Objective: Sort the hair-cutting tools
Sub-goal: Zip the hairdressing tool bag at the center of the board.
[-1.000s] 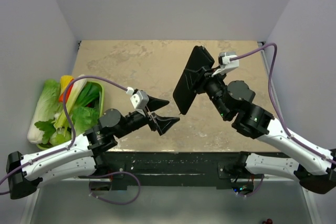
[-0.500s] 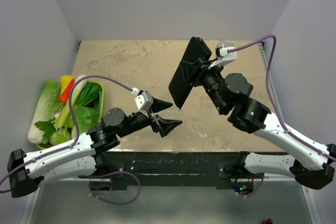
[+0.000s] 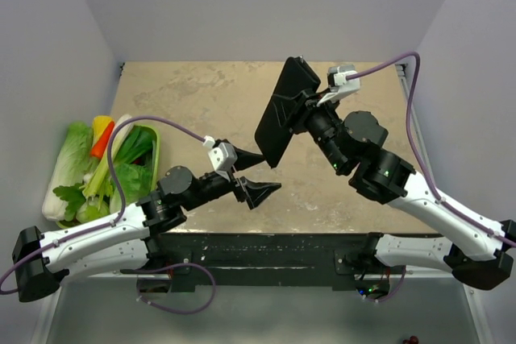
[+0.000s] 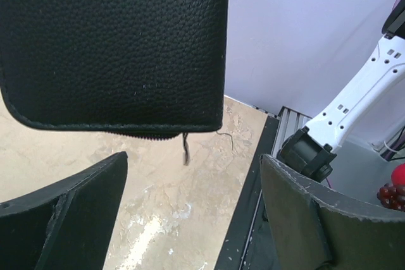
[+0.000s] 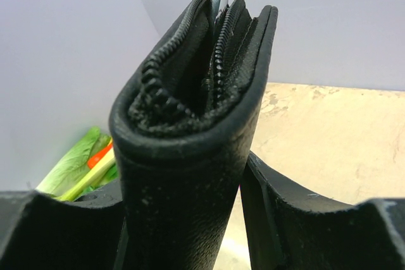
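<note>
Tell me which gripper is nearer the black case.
Right. The right gripper is clamped on the case, holding it up in the air. The left gripper is open just below the case's lower end and is not touching it.

No readable text, labels, brands or numbers — none on any surface
</note>
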You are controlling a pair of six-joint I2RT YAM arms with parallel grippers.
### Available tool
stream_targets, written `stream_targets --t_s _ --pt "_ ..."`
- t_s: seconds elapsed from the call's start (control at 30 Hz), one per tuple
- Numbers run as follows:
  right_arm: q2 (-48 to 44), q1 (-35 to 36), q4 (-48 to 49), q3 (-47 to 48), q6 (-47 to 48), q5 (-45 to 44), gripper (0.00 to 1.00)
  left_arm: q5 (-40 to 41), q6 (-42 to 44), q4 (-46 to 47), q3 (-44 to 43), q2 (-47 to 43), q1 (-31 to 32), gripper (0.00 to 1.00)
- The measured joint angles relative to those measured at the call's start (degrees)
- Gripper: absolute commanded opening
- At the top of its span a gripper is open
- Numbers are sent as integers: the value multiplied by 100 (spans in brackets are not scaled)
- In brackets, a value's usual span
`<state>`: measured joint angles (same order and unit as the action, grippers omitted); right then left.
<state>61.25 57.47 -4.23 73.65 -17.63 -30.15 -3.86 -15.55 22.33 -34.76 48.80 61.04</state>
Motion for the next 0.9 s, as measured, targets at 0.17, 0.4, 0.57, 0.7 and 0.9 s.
stream_targets --t_s 0.17,0.4,0.57,0.7,0.9 --pt "33 0 -4 0 -74 133 0 9 44 85 0 0 0 86" --pt "35 0 2 0 -179 245 0 4 160 142 0 127 -2 69" --pt "37 0 0 0 -205 304 0 2 175 227 0 232 -2 51" --pt "37 0 0 0 -208 334 0 -2 170 334 0 243 -2 14" --pt "-7 17 4 -7 -210 332 0 -2 210 470 0 240 0 0"
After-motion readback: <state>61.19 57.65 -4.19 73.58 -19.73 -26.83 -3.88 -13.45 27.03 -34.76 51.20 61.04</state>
